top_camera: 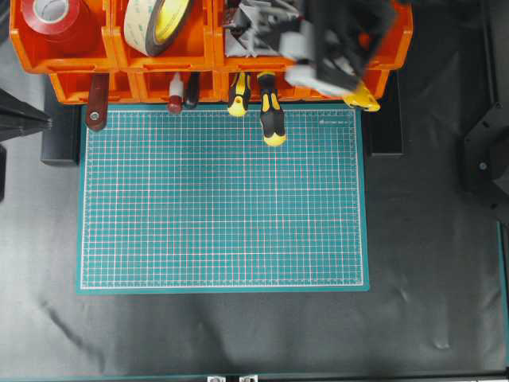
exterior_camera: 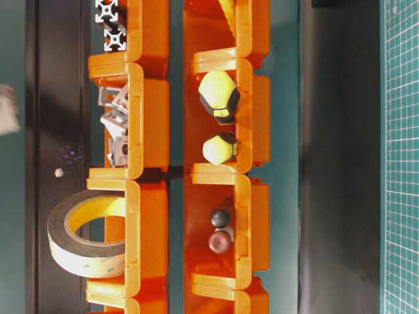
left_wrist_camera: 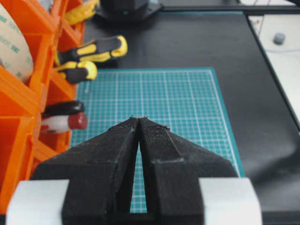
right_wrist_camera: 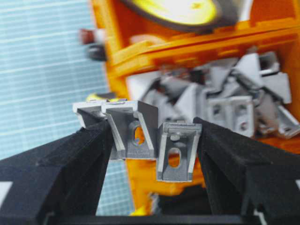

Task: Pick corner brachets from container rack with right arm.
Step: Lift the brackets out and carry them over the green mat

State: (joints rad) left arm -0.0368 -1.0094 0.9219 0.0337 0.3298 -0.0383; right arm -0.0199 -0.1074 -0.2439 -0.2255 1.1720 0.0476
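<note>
Black worktop point(top_camera: 429, 263) under a green mat point(top_camera: 223, 199); orange rack point(top_camera: 79, 56) runs along the far edge, wider than the mat. My right gripper point(right_wrist_camera: 152, 140) hangs blurred over the rack's upper tier in the overhead view, jaws clamped on brackets point(right_wrist_camera: 133, 129): two, maybe three, pinched side by side between the fingers point(right_wrist_camera: 70, 164), screw slots facing the camera. Just beyond them, more brackets lie heaped in the upper bin point(right_wrist_camera: 234, 56). Tape roll point(top_camera: 155, 24) sits in the next bin over, red roll point(top_camera: 52, 17) further along. Screwdrivers point(top_camera: 270, 119) stick out of the lower tier onto the mat. My left gripper point(left_wrist_camera: 139, 124) is off to the side, clear of the mat, jaws together, holding nothing.
</note>
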